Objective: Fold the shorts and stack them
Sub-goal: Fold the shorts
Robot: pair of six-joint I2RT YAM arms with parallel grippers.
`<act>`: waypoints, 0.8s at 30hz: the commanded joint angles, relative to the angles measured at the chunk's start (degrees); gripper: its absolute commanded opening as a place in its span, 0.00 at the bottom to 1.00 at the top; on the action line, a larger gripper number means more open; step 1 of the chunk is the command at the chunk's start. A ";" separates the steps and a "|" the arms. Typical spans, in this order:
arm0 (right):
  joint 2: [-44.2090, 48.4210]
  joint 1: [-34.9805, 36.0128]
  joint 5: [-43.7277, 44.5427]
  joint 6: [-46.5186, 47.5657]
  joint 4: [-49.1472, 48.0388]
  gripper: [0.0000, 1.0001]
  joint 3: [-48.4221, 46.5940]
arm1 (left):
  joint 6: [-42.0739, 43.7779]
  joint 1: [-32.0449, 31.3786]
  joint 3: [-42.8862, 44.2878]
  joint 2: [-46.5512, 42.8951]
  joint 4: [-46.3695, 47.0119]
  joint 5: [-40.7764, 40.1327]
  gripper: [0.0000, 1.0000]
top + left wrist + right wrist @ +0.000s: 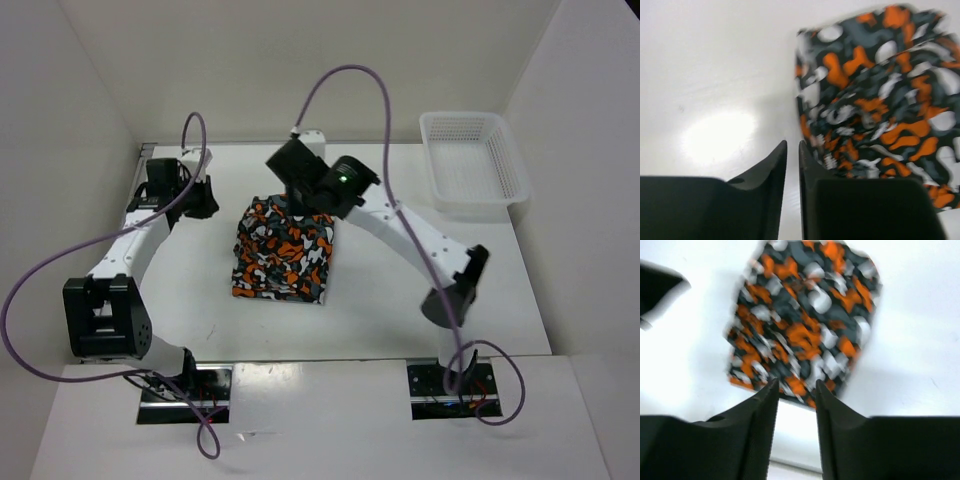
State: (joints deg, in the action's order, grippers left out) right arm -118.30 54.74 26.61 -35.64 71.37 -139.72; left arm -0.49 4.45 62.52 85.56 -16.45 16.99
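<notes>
The shorts (285, 255) lie folded in a compact rectangle on the white table, their orange, white, grey and black print facing up. In the top view my left gripper (205, 197) hovers just to their left, apart from the cloth. In the left wrist view its jaws (792, 142) stand a narrow gap apart over bare table, and the shorts (875, 95) lie to the right. My right gripper (295, 178) hangs above the shorts' far edge. Its jaws (796, 381) are open and empty, with the shorts (805, 315) below and ahead.
A white mesh basket (470, 207) stands at the back right of the table. White walls close in the table on the left, back and right. The left arm's black gripper (657, 290) shows at the edge of the right wrist view.
</notes>
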 commanded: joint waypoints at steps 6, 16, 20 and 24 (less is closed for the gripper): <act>36.55 -12.46 -17.21 -6.98 -32.87 0.25 57.75 | 0.49 -9.45 3.84 -0.58 -2.98 7.79 0.13; 37.62 -12.47 -15.01 -7.52 -31.91 0.44 64.05 | 0.49 -15.69 1.91 10.41 -2.55 5.07 0.74; 36.56 -12.47 -15.54 -7.52 -32.53 0.45 64.05 | 0.49 -16.92 2.42 13.84 -0.08 2.09 0.76; 36.04 -12.47 -15.54 -6.99 -32.53 0.45 64.05 | 0.49 -18.15 2.43 14.90 3.87 -0.89 0.83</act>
State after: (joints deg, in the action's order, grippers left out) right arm -81.87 41.98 11.07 -42.57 41.91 -75.79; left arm -0.23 -12.60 64.20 99.88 -17.08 18.83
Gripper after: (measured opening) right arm 0.448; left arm 0.816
